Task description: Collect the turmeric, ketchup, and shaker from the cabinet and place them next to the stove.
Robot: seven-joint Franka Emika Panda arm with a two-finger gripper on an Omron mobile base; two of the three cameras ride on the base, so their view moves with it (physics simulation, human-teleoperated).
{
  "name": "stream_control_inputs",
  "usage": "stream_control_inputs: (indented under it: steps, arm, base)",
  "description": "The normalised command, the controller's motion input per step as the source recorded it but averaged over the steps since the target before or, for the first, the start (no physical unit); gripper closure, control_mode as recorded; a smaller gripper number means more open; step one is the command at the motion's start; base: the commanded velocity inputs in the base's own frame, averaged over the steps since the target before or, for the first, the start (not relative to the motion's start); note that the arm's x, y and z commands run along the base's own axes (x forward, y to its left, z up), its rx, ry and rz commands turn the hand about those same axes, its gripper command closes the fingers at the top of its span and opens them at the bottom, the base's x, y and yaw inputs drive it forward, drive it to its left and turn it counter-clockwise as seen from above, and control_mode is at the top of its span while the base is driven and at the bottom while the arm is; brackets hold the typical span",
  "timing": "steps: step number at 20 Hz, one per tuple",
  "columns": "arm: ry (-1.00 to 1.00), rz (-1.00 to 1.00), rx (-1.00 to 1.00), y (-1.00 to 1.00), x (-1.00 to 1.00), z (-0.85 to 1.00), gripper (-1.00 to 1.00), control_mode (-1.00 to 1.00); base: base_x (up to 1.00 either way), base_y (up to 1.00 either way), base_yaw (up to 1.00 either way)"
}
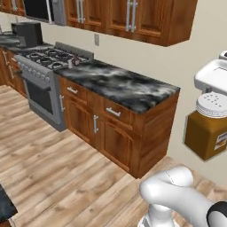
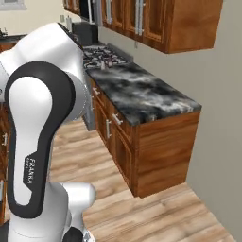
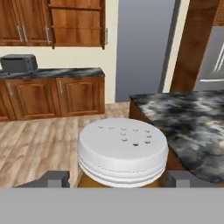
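Turmeric: is being held between the two dark fingertips, aloft at the right, short of the counter.
Gripper: jaws are being clamped on the jar's sides.
Counter: marbled, lying beyond.
Stove: standing far left.

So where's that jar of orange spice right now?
The turmeric is up in the air at the right edge of the left base view, held under the robot's hand, off to the right of the marble counter. In the hand view its white lid sits between the jaws.

Amber-brown turmeric with white lid, black-and-white marbled counter, seemingly grey stove.
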Motion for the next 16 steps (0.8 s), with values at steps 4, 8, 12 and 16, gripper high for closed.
stream_control_inputs:
  steps: [4, 8, 12, 16]
  arm:
    - [0.00, 0.00, 0.00, 0.00, 0.00, 0.00, 1.00, 1.00]
    - [0.00, 0.00, 0.00, 0.00, 0.00, 0.00, 1.00, 1.00]
    - [0.00, 0.00, 0.00, 0.00, 0.00, 0.00, 1.00, 1.00]
    - [0.00, 0.00, 0.00, 0.00, 0.00, 0.00, 1.00, 1.00]
  base:
    - [1.00, 0.00, -0.45]
    - [1.00, 0.10, -0.40]
    - [1.00, 0.30, -0.39]
    - [0.98, 0.50, -0.37]
